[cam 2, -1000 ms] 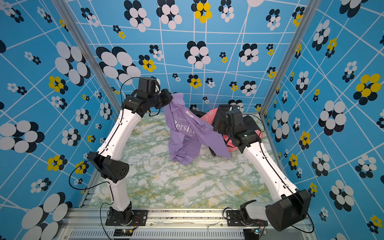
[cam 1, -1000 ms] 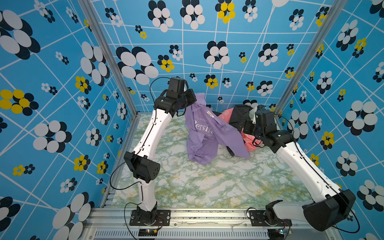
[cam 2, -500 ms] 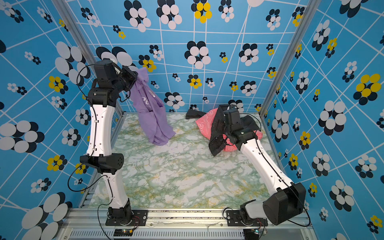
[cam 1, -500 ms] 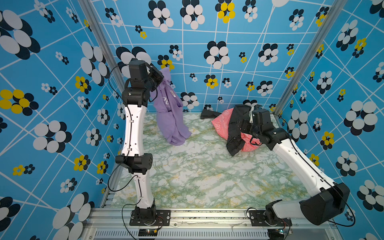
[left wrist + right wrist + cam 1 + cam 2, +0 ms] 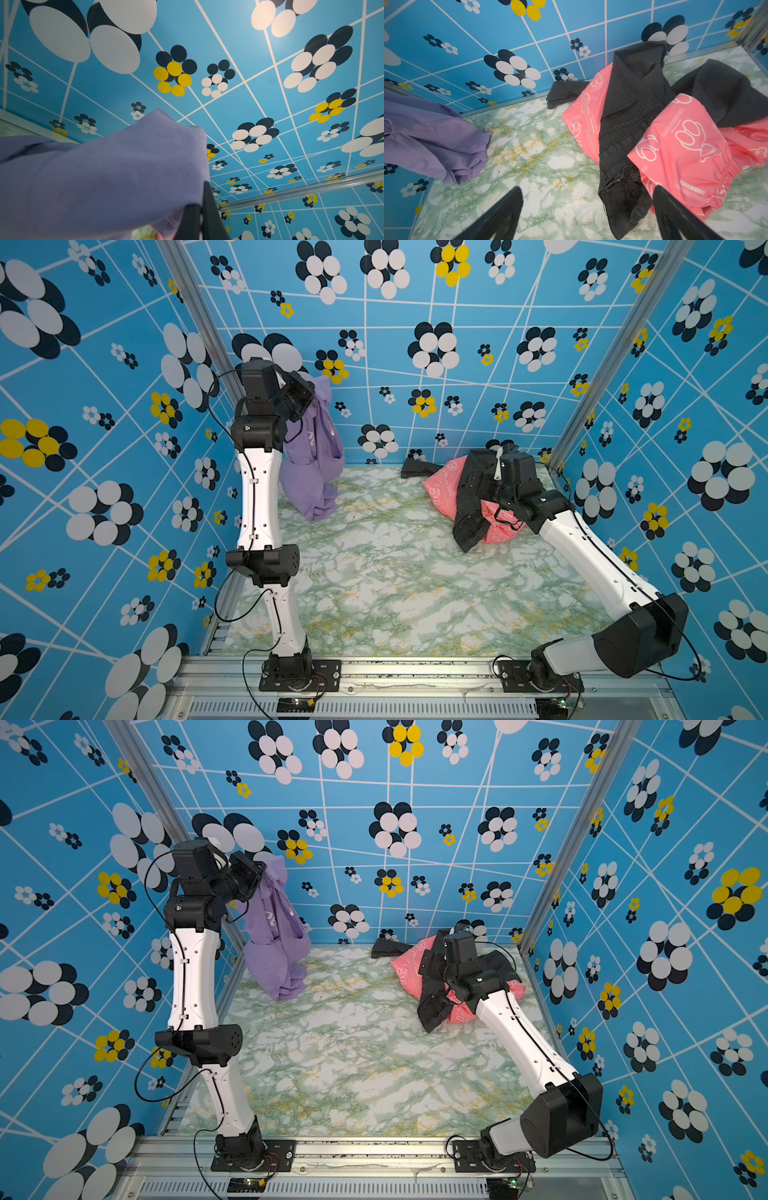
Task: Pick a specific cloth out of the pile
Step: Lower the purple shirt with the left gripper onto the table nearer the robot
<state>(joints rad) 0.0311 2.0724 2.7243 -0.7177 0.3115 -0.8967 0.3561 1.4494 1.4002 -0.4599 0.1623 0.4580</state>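
Separation of the target garment. The left gripper (image 5: pixel 311 394), clamped shut on a bunched upper edge of the lavender-purple T-shirt (image 5: pixel 311 475), now stands high in the far-left corner of the enclosure. A second ago it held the same shirt somewhat less high, nearer mid-table, the fabric trailing against the pile. You see the shirt hanging in a long fold beside the upright left arm, its white lettering mostly folded out of sight. Its lowest folds reach down to the green marbled tabletop (image 5: pixel 395 580); whether they rest on it cannot be told. The pile (image 5: pixel 465 497), a salmon-pink printed garment (image 5: pixel 685 149) crossed by a dark grey denim-like garment (image 5: pixel 625 116), lies well apart at the far right. The right gripper (image 5: pixel 586 188) hovers just before that pile, jaws spread wide, holding nothing. Judged from this layout, the picking-out is essentially done; what remains for you is setting the shirt down.
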